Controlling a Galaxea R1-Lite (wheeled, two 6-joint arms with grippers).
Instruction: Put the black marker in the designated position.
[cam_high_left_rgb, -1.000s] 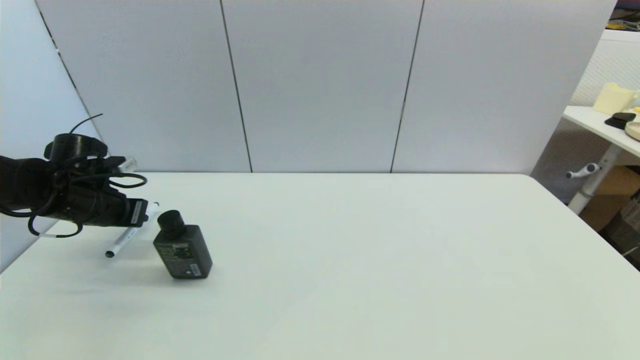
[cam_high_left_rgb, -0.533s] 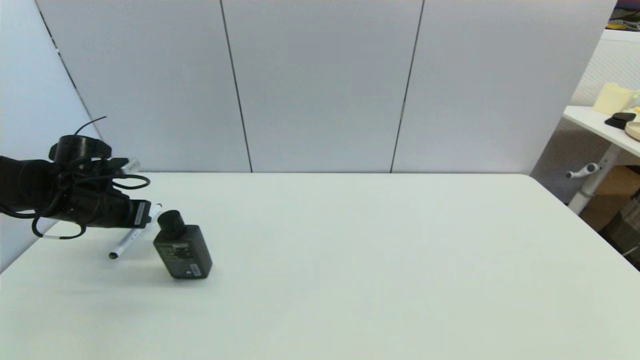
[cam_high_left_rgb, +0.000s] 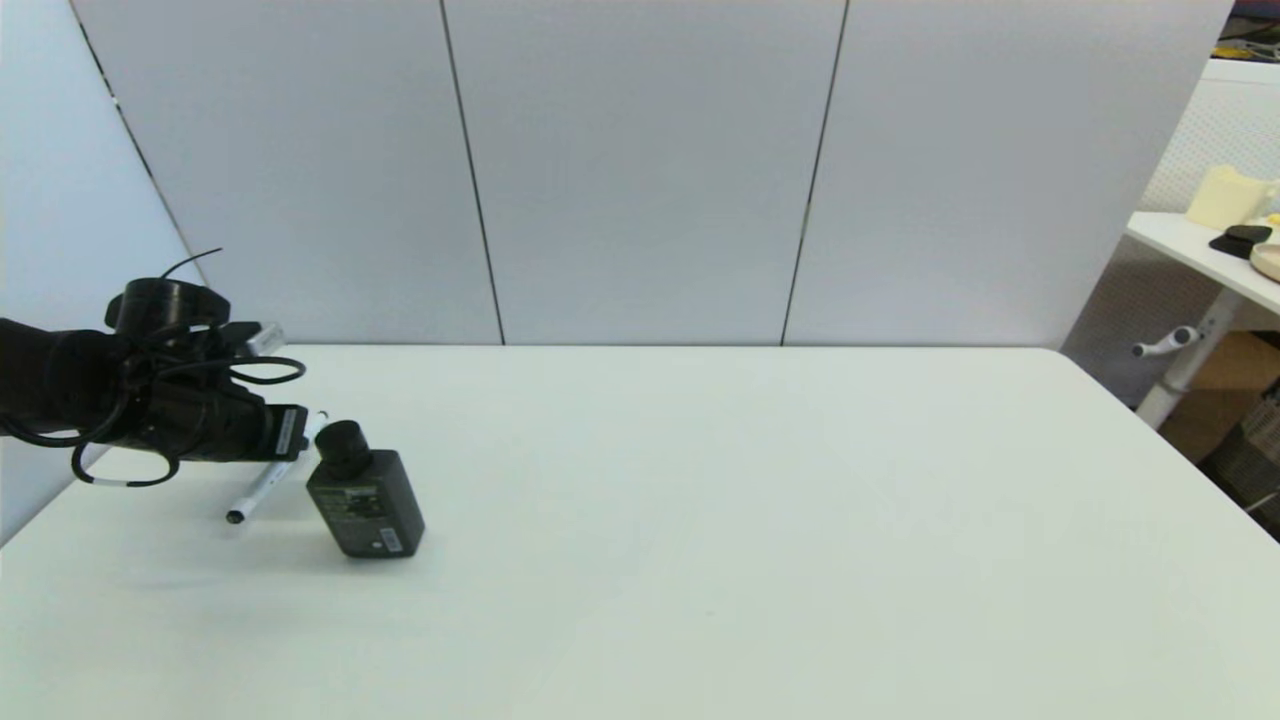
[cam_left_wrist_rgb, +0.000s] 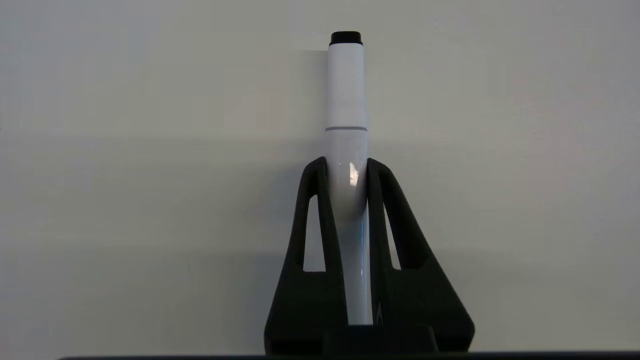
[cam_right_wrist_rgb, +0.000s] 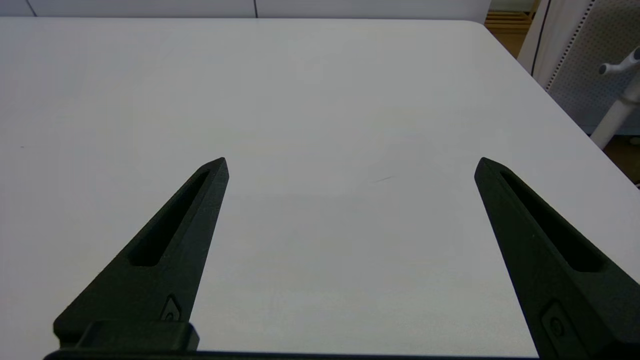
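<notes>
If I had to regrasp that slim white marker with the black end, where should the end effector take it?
Judging by the present hold: mid-barrel, fingers across the long axis. The left end effector already pinches the slim white-barrelled black marker that way, its black end pointing away from the wrist. Approach from the side away from the dark grey boxy bottle, which stands close beside it.

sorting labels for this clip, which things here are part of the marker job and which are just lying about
Part of the job:
- black marker, clamped in the left gripper at the table's left side
- white table, where it gets set down

Just lying about:
- dark grey bottle with round black cap, beside the marker
- right gripper, open, idle over bare table
</notes>
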